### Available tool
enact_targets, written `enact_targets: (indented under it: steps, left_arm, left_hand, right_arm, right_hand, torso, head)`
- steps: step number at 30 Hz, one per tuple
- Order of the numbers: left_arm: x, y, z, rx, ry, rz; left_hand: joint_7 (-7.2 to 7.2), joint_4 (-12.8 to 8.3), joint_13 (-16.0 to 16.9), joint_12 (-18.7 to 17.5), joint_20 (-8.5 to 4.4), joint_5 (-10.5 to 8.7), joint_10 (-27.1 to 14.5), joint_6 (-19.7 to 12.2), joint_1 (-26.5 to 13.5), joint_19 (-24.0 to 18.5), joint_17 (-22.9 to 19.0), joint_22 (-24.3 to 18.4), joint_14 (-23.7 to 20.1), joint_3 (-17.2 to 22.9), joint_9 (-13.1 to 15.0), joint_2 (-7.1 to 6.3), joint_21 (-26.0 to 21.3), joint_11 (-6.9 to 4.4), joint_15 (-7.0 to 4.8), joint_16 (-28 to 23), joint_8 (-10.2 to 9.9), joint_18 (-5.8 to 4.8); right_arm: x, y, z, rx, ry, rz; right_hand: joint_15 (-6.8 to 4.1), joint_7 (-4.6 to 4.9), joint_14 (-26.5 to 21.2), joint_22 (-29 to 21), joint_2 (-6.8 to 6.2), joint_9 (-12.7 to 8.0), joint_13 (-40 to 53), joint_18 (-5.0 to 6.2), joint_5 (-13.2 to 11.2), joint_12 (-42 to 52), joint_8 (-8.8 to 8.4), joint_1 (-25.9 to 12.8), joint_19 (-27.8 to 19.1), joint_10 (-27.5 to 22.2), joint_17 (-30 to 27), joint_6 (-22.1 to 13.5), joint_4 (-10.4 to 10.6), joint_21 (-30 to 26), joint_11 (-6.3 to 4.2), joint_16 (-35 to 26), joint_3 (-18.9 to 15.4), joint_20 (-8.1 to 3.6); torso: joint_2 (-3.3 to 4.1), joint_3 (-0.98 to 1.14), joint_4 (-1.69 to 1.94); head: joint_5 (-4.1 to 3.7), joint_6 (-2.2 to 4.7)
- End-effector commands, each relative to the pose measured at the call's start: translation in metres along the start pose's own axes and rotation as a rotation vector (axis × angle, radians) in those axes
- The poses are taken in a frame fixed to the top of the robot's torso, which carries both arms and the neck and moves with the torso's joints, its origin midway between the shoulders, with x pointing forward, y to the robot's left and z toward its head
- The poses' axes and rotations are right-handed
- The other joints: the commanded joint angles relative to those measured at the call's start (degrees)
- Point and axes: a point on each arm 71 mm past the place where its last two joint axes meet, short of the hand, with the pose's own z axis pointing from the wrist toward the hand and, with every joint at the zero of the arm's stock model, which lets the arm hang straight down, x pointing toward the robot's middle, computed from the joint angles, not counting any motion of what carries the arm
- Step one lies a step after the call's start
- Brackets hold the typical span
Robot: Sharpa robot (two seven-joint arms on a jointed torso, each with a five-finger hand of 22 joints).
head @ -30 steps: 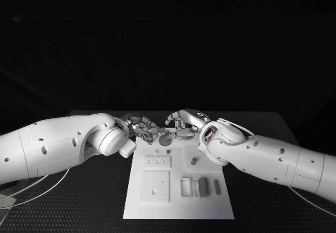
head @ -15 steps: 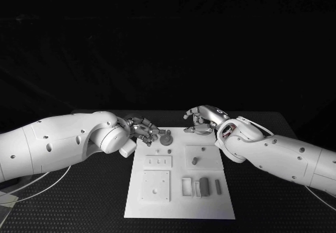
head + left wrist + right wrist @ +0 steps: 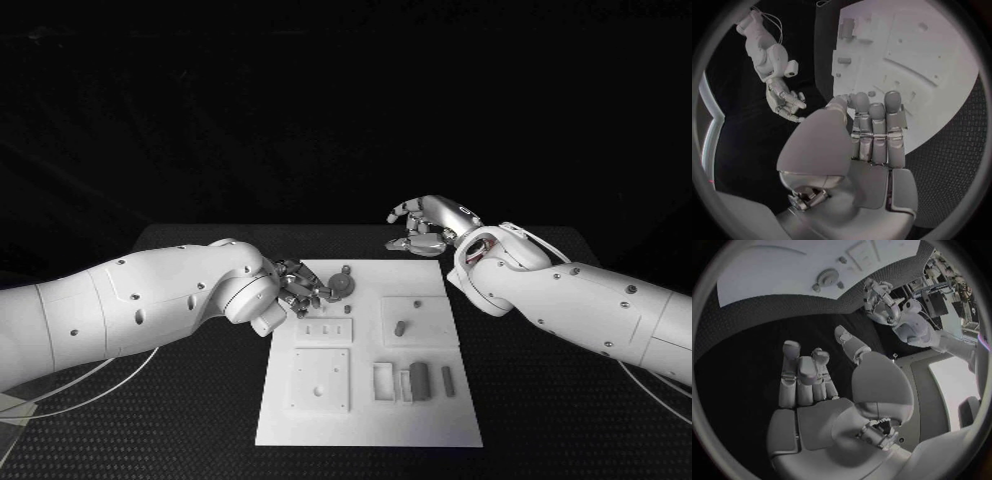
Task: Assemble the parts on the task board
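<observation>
The white task board (image 3: 368, 420) lies in the middle of the black table. A round grey part (image 3: 342, 283) sits near its far left corner, also seen from the right wrist (image 3: 828, 276). My left hand (image 3: 300, 286) hovers at the board's left edge beside that part, its straight fingers (image 3: 873, 122) close together and holding nothing. My right hand (image 3: 428, 226) hangs raised just past the board's far edge, loosely bent and empty (image 3: 811, 380). A grey peg (image 3: 400, 328) stands right of centre. Grey bars (image 3: 418, 381) stand lower right.
A raised square plate (image 3: 320, 381) with holes occupies the board's lower left, and a small block with short pegs (image 3: 326, 331) sits above it. Black mat (image 3: 548, 420) surrounds the board. White cables (image 3: 58, 395) trail at the left.
My right hand has moved away from the round part and drawn back to the right, past the board's far edge. My left hand has slid nearer, staying beside the part.
</observation>
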Motion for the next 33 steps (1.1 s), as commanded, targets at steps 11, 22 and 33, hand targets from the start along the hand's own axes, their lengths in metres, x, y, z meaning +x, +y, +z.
enact_targets:
  steps: [11, 22, 33]
  left_arm:
    - [0.008, -0.001, 0.005, -0.054, 0.008, 0.233]
    - [0.009, 0.0, 0.007, -0.079, 0.037, 0.346]
    - [0.012, 0.0, 0.02, -0.095, -0.008, 0.443]
  left_hand:
    - [-3.78, -29.29, 2.36, 4.2, -2.21, 1.09, 1.45, 5.34, -27.23, 2.28, -4.49, 1.95, 0.36, 22.78, 19.12, 2.08, 3.25, -2.02, -2.03, 6.46, 8.19, 1.51]
    - [-4.08, -30.83, 2.58, 4.79, -2.49, 1.29, 1.97, 5.81, -28.16, 3.01, -4.96, 2.0, 0.82, 24.05, 19.75, 2.03, 3.87, -2.33, -2.37, 7.3, 8.6, 1.53]
    - [-4.06, -30.95, 2.6, 4.85, -2.51, 1.18, 1.94, 5.77, -28.23, 3.05, -5.11, 1.96, 0.82, 24.3, 19.89, 2.23, 3.9, -2.33, -2.4, 7.37, 8.64, 1.51]
  right_arm:
    - [-0.004, -0.001, 0.004, 0.005, -0.009, 0.02]
    - [-0.003, -0.001, 0.005, 0.005, -0.003, 0.022]
    - [-0.001, 0.002, 0.006, 0.002, 0.004, 0.025]
  right_hand:
    - [0.08, 0.38, -0.38, 0.98, 0.21, 0.08, -0.13, 1.8, -0.09, 0.01, 0.17, 0.87, -0.45, -0.49, 0.06, 0.24, -0.22, -0.29, 0.06, -0.4, -0.22, 0.06]
    - [0.08, 0.37, -0.45, 0.99, 0.33, 0.09, -0.2, 1.8, -0.09, 0.04, 0.2, 0.9, -0.51, -0.55, 0.06, 0.27, -0.21, -0.3, 0.06, -0.41, -0.32, 0.11]
    - [0.08, 0.38, -0.49, 1.0, 0.46, 0.1, -0.26, 1.8, -0.09, 0.08, 0.23, 0.79, -0.56, -0.59, 0.06, 0.28, -0.13, -0.3, 0.06, -0.4, -0.45, 0.17]
  torso:
    - [0.03, -0.05, 0.1]
    - [0.03, -0.09, 0.09]
    - [0.06, -0.08, 0.02]
  head:
    - [-0.19, -1.65]
    - [-0.18, -2.11]
    - [-0.17, -2.36]
